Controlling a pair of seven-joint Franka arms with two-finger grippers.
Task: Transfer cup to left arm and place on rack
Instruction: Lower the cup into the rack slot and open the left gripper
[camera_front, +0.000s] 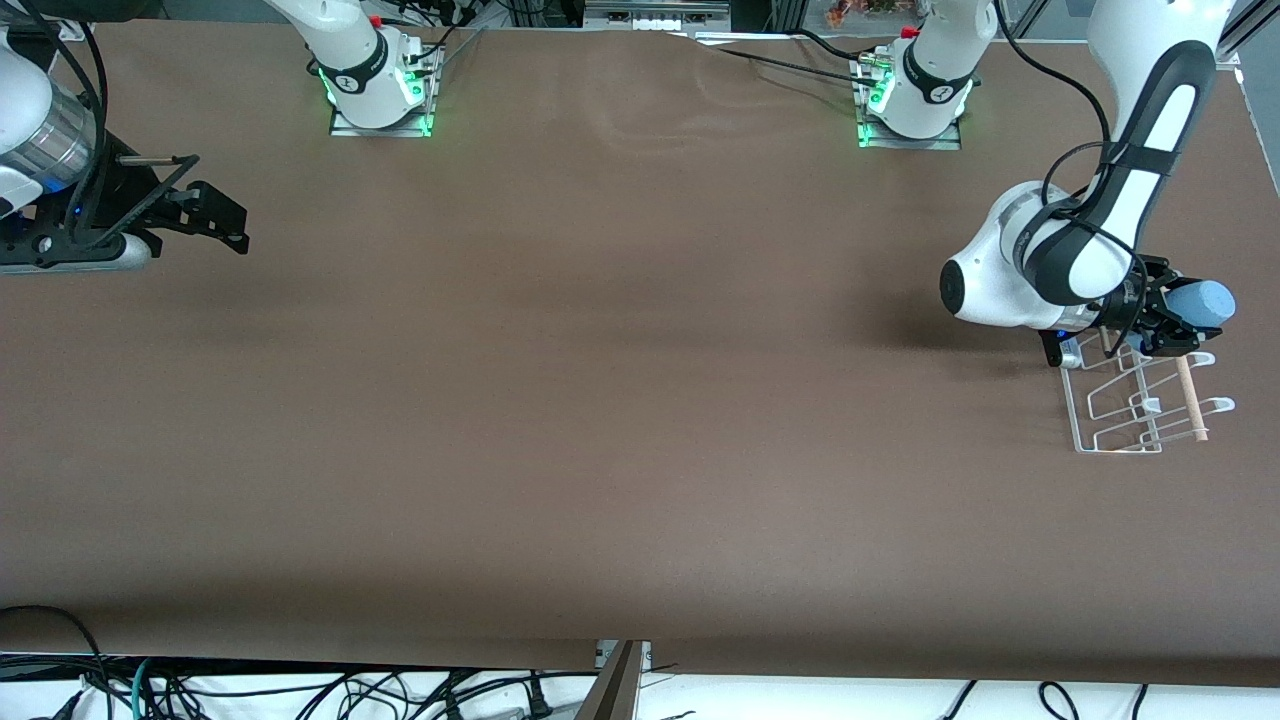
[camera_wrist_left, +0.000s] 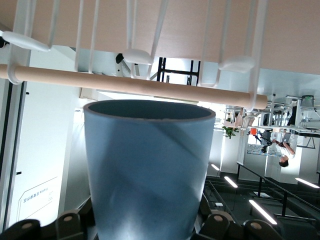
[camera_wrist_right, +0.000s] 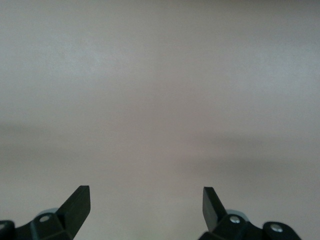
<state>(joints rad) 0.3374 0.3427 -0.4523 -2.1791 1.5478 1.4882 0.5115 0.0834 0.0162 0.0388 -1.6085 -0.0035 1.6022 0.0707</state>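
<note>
Light-blue plastic cup (camera_front: 1203, 301) was held on its side in the left end effector (camera_front: 1165, 318), fingers closed on its lower body, mouth pointing away from the wrist toward the left arm's end of the desk (camera_front: 600, 400). Cup hung over the edge of the white wire rack (camera_front: 1130, 405) that lies farther from the front camera. In the left wrist view the cup (camera_wrist_left: 147, 170) filled the lower frame, its rim just short of the rack's pale wooden rod (camera_wrist_left: 135, 85), with white-tipped pegs (camera_wrist_left: 137, 56) past it; contact between rim and rod could not be confirmed. Judged status: hand-over to the left arm done, cup carried to the rack, but not yet set down or released; seating on a peg or slot and letting go remain. Left arm pose: reached out from its base, elbow high, forearm angled down, wrist rolled so the end effector lay roughly horizontal just above the rack. Right end effector (camera_front: 215, 215) waited over bare desk at the right arm's end, fingers spread wide and empty, well apart from cup and rack; right wrist view showed only desk (camera_wrist_right: 160, 100) between the finger tips (camera_wrist_right: 77, 202).
</note>
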